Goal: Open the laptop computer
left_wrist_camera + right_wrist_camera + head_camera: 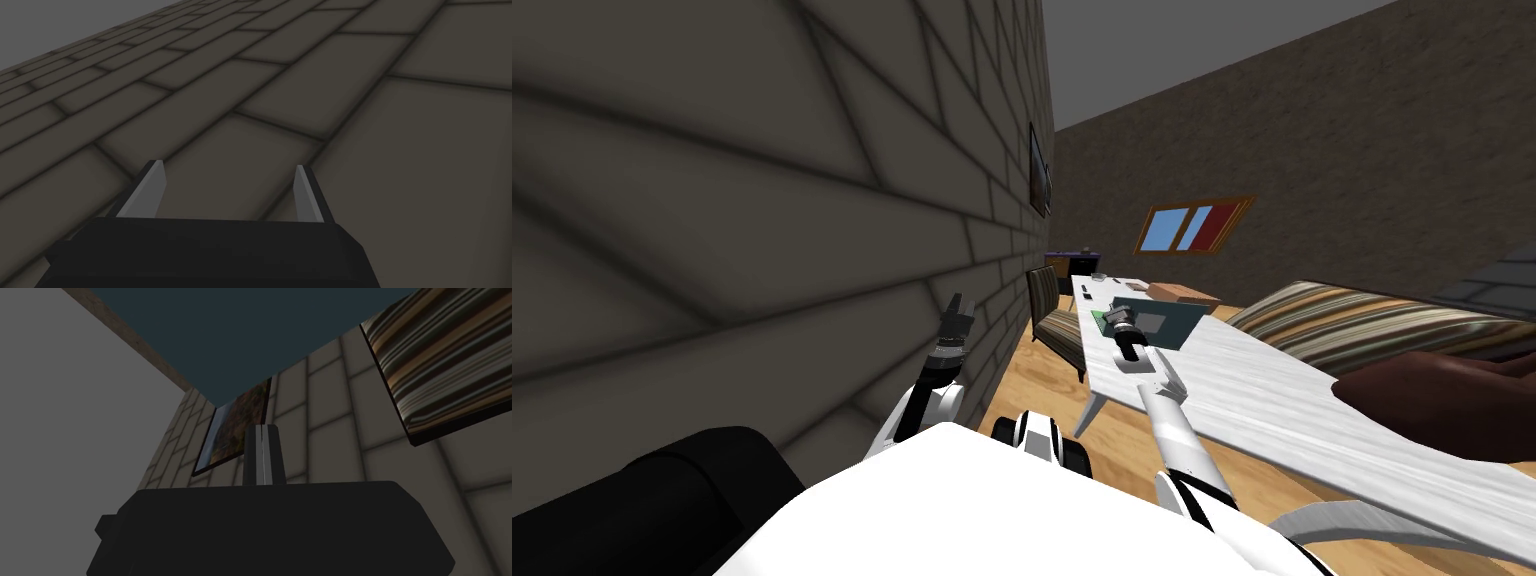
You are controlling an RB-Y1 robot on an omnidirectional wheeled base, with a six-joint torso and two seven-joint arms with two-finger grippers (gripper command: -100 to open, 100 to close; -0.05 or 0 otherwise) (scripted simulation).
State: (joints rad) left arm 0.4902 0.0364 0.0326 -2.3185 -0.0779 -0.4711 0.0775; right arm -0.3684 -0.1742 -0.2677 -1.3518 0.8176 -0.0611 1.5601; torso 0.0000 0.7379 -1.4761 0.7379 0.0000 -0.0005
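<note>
The laptop [1167, 322] sits on the long white table [1272, 400], towards its far end. Its dark teal lid faces the camera. The right arm reaches out over the tabletop, and the right gripper [1115, 318] is at the laptop's near left edge. In the right wrist view that gripper [261, 430] has its two fingers pressed flat together with nothing between them. A plain dark teal face [260, 333], bare of any logo or lettering, spreads above the fingertips. I cannot tell how far the lid stands up.

The left gripper [959, 302] is raised close to the brick-pattern wall [762, 200] on the left, well apart from the table. In its wrist view the left gripper [229, 167] has its fingers wide apart and empty.

A brown box [1184, 293] lies on the table just beyond the laptop. A striped cushion [1362, 320] lies to the right of the table.
</note>
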